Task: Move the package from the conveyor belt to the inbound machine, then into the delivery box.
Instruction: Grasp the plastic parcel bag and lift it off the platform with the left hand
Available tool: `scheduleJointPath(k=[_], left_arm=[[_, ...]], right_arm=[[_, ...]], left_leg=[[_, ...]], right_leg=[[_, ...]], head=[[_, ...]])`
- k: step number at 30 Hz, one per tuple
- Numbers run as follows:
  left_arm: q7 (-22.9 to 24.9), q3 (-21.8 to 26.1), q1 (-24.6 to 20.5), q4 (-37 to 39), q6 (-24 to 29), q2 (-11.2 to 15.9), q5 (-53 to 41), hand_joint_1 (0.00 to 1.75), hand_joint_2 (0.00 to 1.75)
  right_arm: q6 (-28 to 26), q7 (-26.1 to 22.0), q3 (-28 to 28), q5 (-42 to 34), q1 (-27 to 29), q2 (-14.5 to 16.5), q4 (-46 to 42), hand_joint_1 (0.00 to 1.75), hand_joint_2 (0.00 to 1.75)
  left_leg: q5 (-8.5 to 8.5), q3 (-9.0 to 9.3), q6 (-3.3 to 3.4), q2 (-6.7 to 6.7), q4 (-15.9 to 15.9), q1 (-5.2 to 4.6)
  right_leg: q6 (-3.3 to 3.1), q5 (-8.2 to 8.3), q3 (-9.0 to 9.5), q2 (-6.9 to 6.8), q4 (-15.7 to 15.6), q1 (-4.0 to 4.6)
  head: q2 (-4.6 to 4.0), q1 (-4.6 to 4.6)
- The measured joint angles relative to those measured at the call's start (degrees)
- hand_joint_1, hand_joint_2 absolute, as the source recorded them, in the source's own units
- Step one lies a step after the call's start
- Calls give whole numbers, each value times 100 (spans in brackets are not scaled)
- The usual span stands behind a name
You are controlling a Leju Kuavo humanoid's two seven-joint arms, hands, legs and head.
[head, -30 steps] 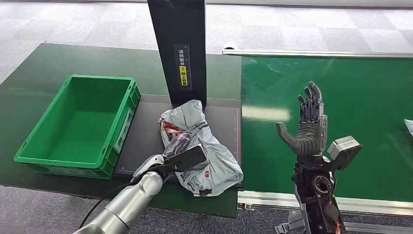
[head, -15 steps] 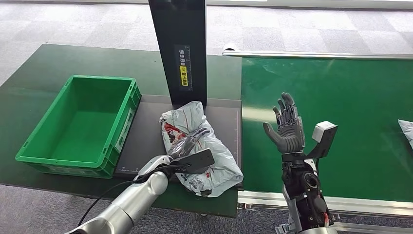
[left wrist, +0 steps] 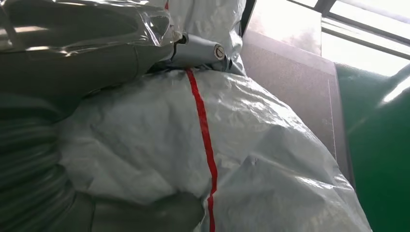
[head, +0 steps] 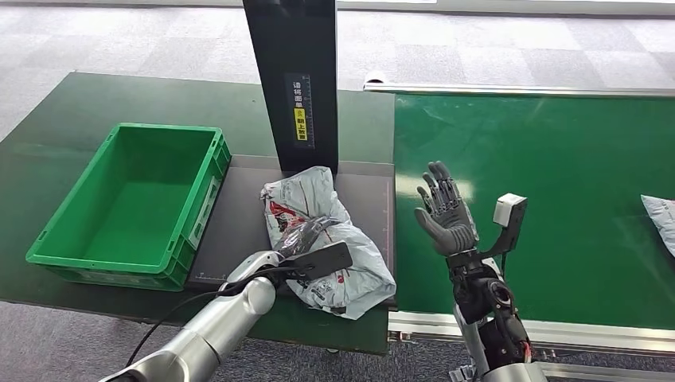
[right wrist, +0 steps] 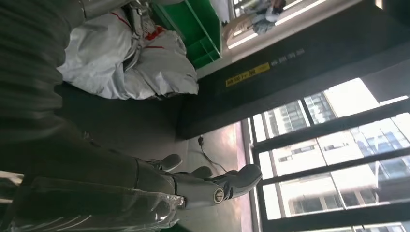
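Leftward and lower my right hand (head: pixel 443 211) had drifted, fingers spread, empty; left hand (head: pixel 306 236) gripped the package (head: pixel 326 239) beside the green box (head: pixel 127 203).

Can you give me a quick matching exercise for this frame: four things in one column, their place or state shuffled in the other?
Things:
1. package
2. green crate
3. right hand
4. left hand

Place or state:
A. raised, fingers spread, holding nothing
B. on the dark scanner plate below the black post
C. resting on the grey bag
D. empty, left of the plate

Pairs: 1-B, 2-D, 3-A, 4-C
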Motion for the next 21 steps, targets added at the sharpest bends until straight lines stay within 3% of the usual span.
scheduleJointPath(k=[6, 10, 21], left_arm=[[-35, 240, 7, -29, 134, -83, 127, 175, 175], [-645, 489, 333, -485, 654, -90, 582, 175, 175], [-1471, 819, 802, -1432, 1593, -53, 1231, 175, 175]], right_arm=[[-1310, 335, 377, 1003, -329, 131, 517, 0, 175], [-2216, 293, 624, 2049, -340, 120, 827, 0, 175], [-2214, 194, 999, 3045, -380, 48, 1427, 0, 175]], left_leg=[[1, 6, 0, 1, 0, 0], [0, -7, -1, 4, 1, 0], [-1, -24, 0, 2, 1, 0]], right_leg=[[0, 0, 3, 0, 0, 0], [0, 0, -15, 2, 0, 0], [0, -1, -29, 2, 0, 0]], head=[[0, 1], [0, 1], [0, 2]])
